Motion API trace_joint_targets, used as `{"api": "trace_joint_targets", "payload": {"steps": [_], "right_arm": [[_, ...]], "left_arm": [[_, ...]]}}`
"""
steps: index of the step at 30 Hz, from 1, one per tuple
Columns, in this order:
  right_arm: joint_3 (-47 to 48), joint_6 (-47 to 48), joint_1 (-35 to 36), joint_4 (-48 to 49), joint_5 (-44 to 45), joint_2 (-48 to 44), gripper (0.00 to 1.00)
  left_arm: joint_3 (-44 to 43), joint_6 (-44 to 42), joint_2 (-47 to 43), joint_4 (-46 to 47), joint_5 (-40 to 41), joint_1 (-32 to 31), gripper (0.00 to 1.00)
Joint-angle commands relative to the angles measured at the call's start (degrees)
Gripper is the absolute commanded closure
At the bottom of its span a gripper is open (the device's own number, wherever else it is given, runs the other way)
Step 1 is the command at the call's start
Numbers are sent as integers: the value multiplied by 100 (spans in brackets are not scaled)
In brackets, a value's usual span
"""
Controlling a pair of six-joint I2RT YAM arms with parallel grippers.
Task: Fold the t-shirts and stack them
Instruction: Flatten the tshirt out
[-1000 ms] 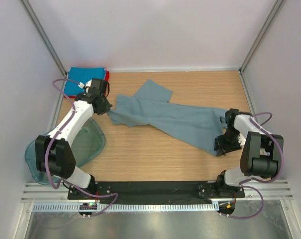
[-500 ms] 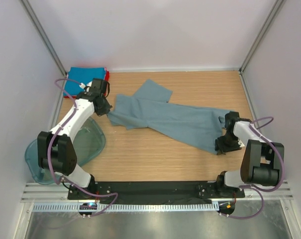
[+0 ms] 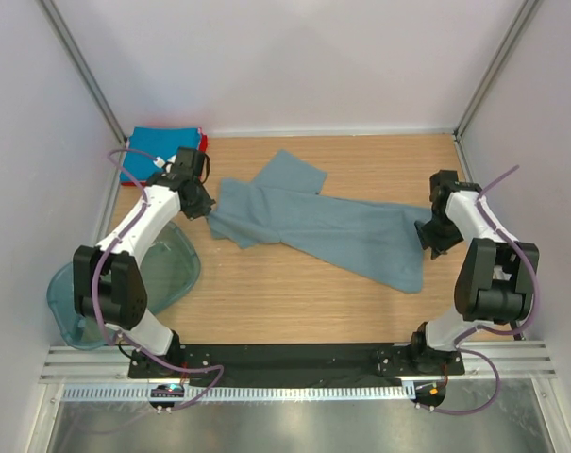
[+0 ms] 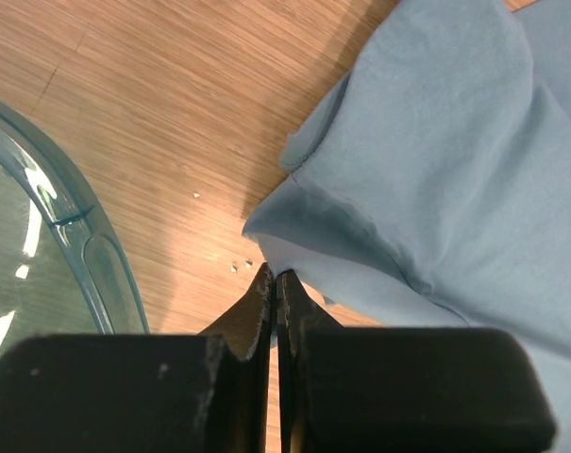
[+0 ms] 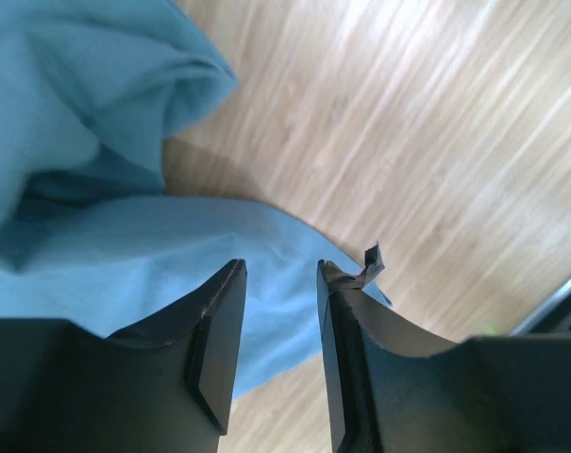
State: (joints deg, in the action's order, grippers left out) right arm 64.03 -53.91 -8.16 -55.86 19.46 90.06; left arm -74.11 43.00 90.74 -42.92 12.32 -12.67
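The grey-blue t-shirt (image 3: 323, 226) lies spread in a long crumpled band across the middle of the wooden table. My left gripper (image 3: 202, 209) is at its left end, shut on the cloth's edge; the left wrist view shows the shirt (image 4: 436, 170) pinched at my closed fingertips (image 4: 274, 276). My right gripper (image 3: 428, 236) is open over the shirt's right edge. In the right wrist view the cloth (image 5: 96, 255) lies below the parted gripper (image 5: 280, 274), which holds nothing. A folded bright blue shirt (image 3: 153, 151) lies on a red one (image 3: 203, 143) in the back left corner.
A translucent teal plastic tub (image 3: 167, 269) lies at the near left beside my left arm, and its rim shows in the left wrist view (image 4: 87, 255). White walls close the table on the left, back and right. A black rail (image 3: 294, 357) runs along the near edge.
My right gripper has moved away from the shirt's near right corner to farther back along its right edge. That corner now lies flat. My left gripper has barely moved.
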Motion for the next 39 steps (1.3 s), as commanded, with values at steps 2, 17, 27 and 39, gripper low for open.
{"api": "trace_joint_targets", "payload": {"steps": [2,17,27,39], "right_arm": [[-231,-206,96,-768,-449,-207,59],[-1981,-919,96,-647,-637,-1316,84],[-2141,-903,104,813,-408,-1088,75],[-1965,-770,140,1305,-566,-630,68]], "left_arm": [[-192,-11,40,64,-1,-51,100],[-438,-55,286,38,236,-43,100],[-429,-73,251,38,218,-52,100],[-333,-38,269,99,219,-52,100]]}}
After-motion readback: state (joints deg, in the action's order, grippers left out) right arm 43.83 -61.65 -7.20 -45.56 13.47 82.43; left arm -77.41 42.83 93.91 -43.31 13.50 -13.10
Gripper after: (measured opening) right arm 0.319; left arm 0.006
